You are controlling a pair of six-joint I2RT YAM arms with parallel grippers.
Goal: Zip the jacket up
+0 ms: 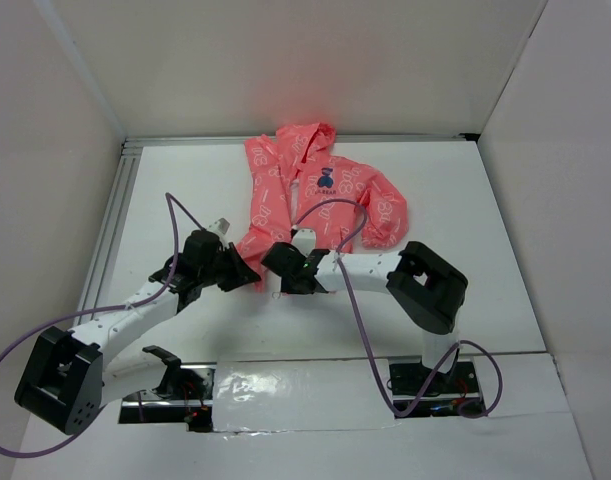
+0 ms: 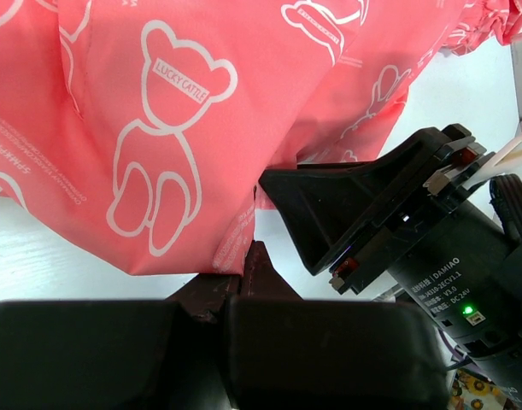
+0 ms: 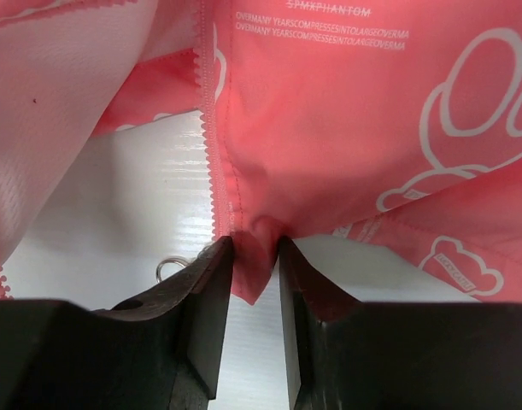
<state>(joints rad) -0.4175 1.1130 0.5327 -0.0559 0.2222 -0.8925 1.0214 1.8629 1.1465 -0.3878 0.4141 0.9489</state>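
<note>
The coral-pink jacket with white bear prints lies on the white table, hood toward the back wall and front open. My left gripper sits at its bottom hem. In the left wrist view the left gripper is shut on the hem corner of one front panel. My right gripper is just to its right. In the right wrist view the right gripper is closing on the bottom corner of the other panel, beside the zipper teeth. A small metal ring lies by the right gripper's left finger.
White walls close the table on three sides. A metal rail runs along the left edge. Purple cables loop over the arms and the jacket. A shiny tape strip lies between the arm bases. The right gripper's body fills the left wrist view's right side.
</note>
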